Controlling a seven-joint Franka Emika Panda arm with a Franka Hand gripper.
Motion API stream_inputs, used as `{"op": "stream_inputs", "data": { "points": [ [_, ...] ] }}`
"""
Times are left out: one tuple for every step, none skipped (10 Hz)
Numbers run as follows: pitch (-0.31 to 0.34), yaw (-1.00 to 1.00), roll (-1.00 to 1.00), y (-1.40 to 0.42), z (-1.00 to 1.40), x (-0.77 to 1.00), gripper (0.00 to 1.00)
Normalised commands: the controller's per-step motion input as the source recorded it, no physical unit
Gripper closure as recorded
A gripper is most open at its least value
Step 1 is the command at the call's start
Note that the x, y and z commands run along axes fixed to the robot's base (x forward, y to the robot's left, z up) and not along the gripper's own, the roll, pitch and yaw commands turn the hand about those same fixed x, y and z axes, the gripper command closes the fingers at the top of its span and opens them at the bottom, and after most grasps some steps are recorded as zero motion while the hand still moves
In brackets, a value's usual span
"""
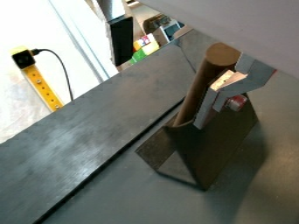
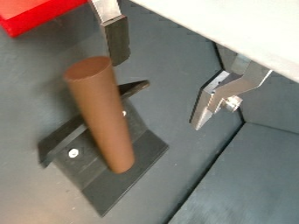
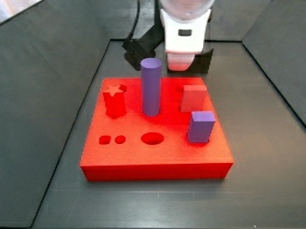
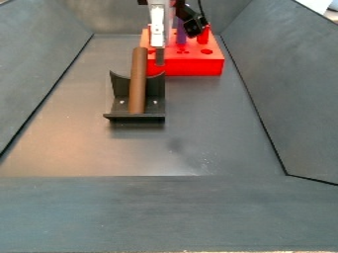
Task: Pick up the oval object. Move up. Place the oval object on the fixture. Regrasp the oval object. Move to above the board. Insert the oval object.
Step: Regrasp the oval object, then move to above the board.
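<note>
Nearest in a side view: the fixture, a dark L-shaped bracket on a flat base plate, resting on the grey floor well short of the board. Leaning in the fixture, the oval object: a slim brown rod, smooth and matt, flat at its top end, tilted rather than upright, lower end down against the bracket. Seen closer in both wrist views as a plain brown peg with an evenly rounded section and a flat-looking top face, foot set on the fixture's base plate, a small pale screw head showing on that plate.

Just above and beyond the fixture, the gripper, hanging near the rod's top. Fingers spread wide in a wrist view: 1 silver plate with dark pad near the rod, the other plate well apart, gripper centre empty of any piece, rod clear of both pads.

Beyond the fixture, the board, bright red-orange. Seen from its other end in a side view: 1 tall purple cylinder, 1 short purple block, red pegs, cut-out holes, with the gripper's white body behind.
</note>
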Motion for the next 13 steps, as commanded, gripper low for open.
{"op": "stream_inputs", "data": {
  "points": [
    [0.132,0.03,0.10,-0.01,-0.04,0.78,0.00],
    [0.139,0.05,0.11,-0.01,-0.03,0.68,0.00],
    [0.139,0.06,0.11,-0.01,-0.03,0.63,0.00],
    [0.139,0.08,0.11,-0.02,-0.03,0.50,0.00],
    [0.137,0.08,0.11,-0.02,-0.03,0.46,0.00],
    [0.133,0.09,0.10,-0.02,-0.02,0.36,0.00],
    [0.133,0.10,0.10,-0.02,-0.03,0.30,0.00],
    [0.132,0.10,0.10,-0.02,-0.02,0.23,0.00],
    [0.130,0.10,0.10,-0.03,-0.02,0.17,0.00],
    [0.000,0.00,0.00,0.00,0.00,0.00,1.00],
    [0.279,-0.22,0.05,0.20,1.00,0.02,1.00],
    [0.283,-0.21,0.03,0.20,1.00,0.02,1.00],
    [0.285,-0.12,0.01,0.18,1.00,0.01,1.00]
  ]
}}
